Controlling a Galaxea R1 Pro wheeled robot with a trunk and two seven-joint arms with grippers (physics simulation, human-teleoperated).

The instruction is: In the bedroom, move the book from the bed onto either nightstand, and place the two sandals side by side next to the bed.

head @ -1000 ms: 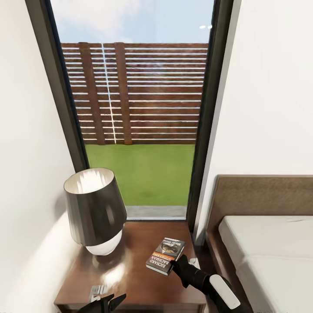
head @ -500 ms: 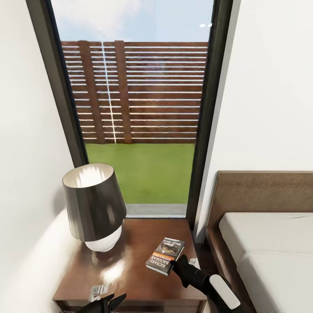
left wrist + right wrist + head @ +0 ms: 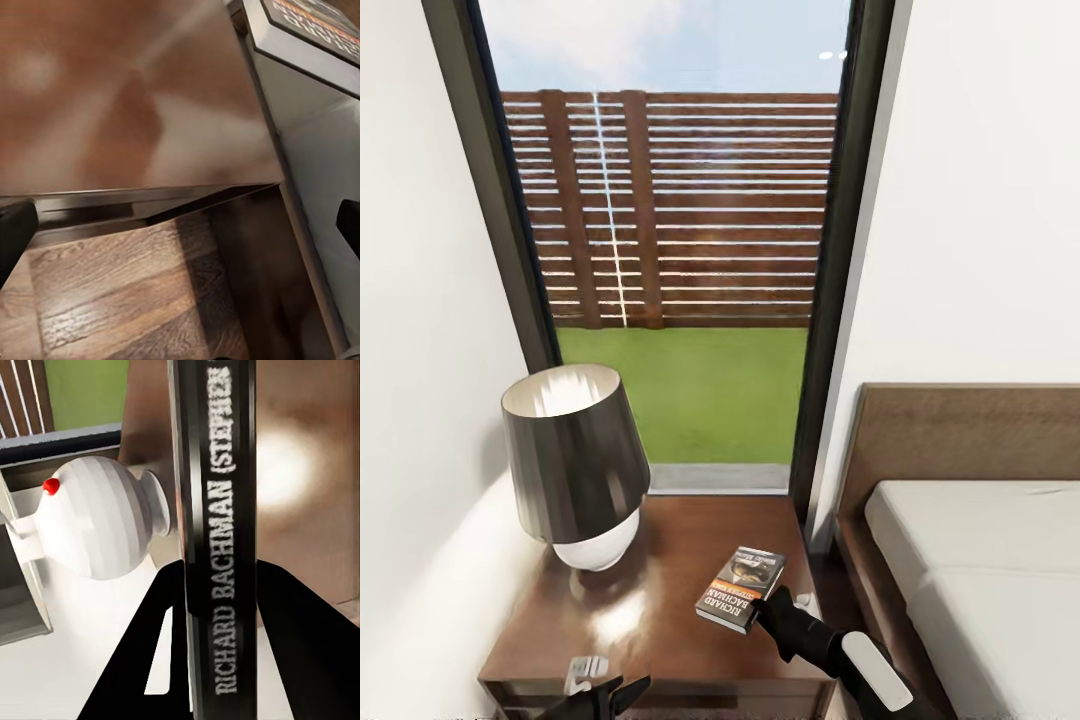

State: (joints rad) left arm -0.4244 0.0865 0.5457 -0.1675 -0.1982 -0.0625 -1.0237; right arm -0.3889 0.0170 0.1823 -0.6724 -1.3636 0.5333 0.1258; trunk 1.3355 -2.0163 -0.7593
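Note:
My right gripper [image 3: 762,606] is shut on the book [image 3: 740,590], a dark paperback with an orange band. The book is held tilted over the right front part of the nightstand [image 3: 670,540]. In the right wrist view its lettered spine [image 3: 217,547] stands between the black fingers [image 3: 142,660]. My left gripper [image 3: 605,690] hangs open at the nightstand's front edge, its fingertips [image 3: 15,232] far apart over the wooden top and floor. The book [image 3: 315,30] also appears in the left wrist view. The bed [image 3: 980,560] lies to the right. The sandals are out of view.
A lamp [image 3: 575,460] with a dark shade and white base stands on the left half of the nightstand. Behind is a tall window [image 3: 690,300] onto grass and a slatted fence. White walls close in at left and right. The bed's brown headboard [image 3: 960,430] stands against the right wall.
The whole picture has shifted: lamp, nightstand and bed sit a little higher in the frame, and the nightstand's front edge now shows. The book stays held in my right gripper.

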